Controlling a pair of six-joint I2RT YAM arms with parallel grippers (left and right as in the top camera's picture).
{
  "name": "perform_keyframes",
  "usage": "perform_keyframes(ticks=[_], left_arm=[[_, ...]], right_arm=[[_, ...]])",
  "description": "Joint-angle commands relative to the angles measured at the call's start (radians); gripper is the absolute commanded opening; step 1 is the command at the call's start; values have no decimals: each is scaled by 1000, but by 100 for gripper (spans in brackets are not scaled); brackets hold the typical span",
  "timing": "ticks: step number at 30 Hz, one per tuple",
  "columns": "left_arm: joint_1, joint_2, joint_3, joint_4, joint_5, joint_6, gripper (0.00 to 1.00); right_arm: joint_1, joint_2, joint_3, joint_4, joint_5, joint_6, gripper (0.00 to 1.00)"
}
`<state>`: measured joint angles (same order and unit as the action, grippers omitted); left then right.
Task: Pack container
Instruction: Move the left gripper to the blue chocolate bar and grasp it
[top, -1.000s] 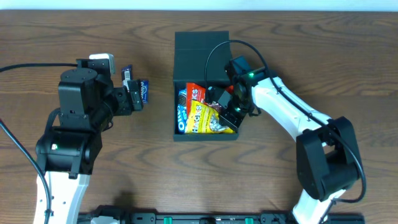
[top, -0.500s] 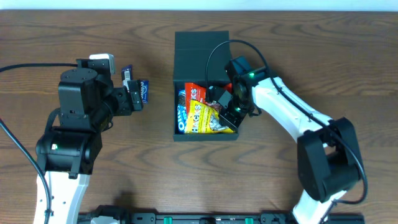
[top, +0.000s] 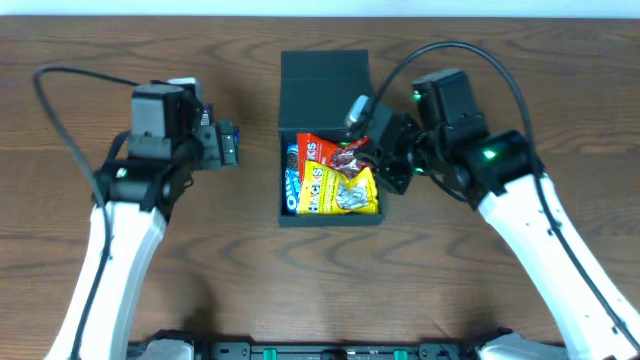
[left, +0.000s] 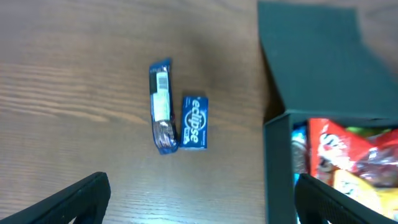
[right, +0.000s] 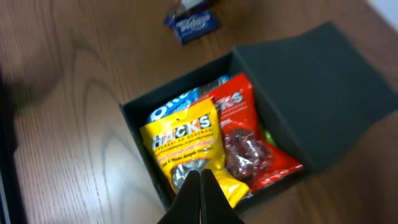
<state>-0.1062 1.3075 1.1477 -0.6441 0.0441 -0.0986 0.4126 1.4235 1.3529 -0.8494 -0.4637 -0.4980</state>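
The dark teal container (top: 331, 220) stands open mid-table, its flap lid (top: 325, 90) lying flat behind it. Inside lie a yellow Hacks packet (top: 340, 190), a red packet (top: 330, 152) and a blue Oreo packet (top: 292, 185). My right gripper (top: 378, 165) is shut and empty, raised over the container's right wall; in the right wrist view its fingertips (right: 200, 198) hang over the yellow packet's (right: 186, 143) near end. My left gripper (top: 222, 143) is wide open and empty (left: 202, 202) above a blue bar wrapper (left: 162, 107) and a blue Eclipse pack (left: 194, 121) lying side by side left of the container (left: 277, 168).
Brown wooden table (top: 450, 280) all around. The right arm's cable loops above the arm, to the right of the lid. A dark rail runs along the table's front edge (top: 330, 350).
My right gripper has lifted out of the container and drawn back to the right, shut on nothing. My left arm has shifted right and away from the front edge, above the blue packs.
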Motion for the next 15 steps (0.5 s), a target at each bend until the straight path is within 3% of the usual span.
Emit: perform_keyframes(ticks=[1,10,15], left_arm=[[4,81,20,16,-33,24,95],[89,293,20,158,-28,26,95],[135,385,20,228,34,109,96]], right_arm=[[-17,-33,8,1,-15,16,1],[-17,-38,8,-57,-11,34,2],[-17,-38,8,-60,-12,34,2]])
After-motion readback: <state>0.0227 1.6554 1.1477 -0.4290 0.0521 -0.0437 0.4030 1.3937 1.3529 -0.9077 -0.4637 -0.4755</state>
